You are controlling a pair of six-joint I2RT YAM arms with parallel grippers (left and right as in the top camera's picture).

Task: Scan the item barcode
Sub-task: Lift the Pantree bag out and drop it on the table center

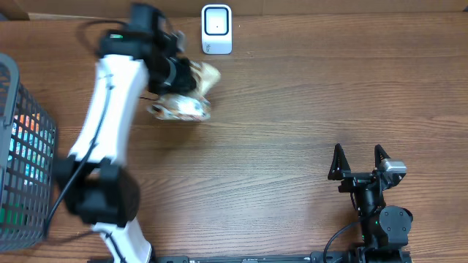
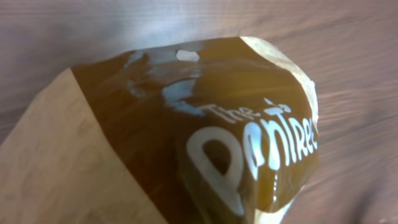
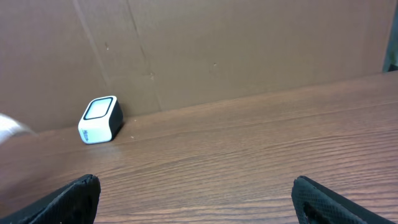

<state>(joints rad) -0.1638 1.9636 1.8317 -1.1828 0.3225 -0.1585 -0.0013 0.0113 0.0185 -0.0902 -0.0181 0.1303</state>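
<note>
overhead, the left claw (image 1: pixel 178 73) is clamping the snack bag (image 1: pixel 191 106), with the scanner (image 1: pixel 216 29) just ahead, probably to show its barcode. left wrist: the bag is filling the view. right wrist: the right claw (image 3: pixel 196 190) is idling, spread apart.

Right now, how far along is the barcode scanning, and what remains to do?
Done: the left gripper is shut on the brown snack pouch, away from the basket. In hand: the pouch is held close in front of the white scanner. Left: whether its barcode faces the scanner window cannot be seen, so the scan itself probably remains. The right gripper rests open, holding nothing.
</note>
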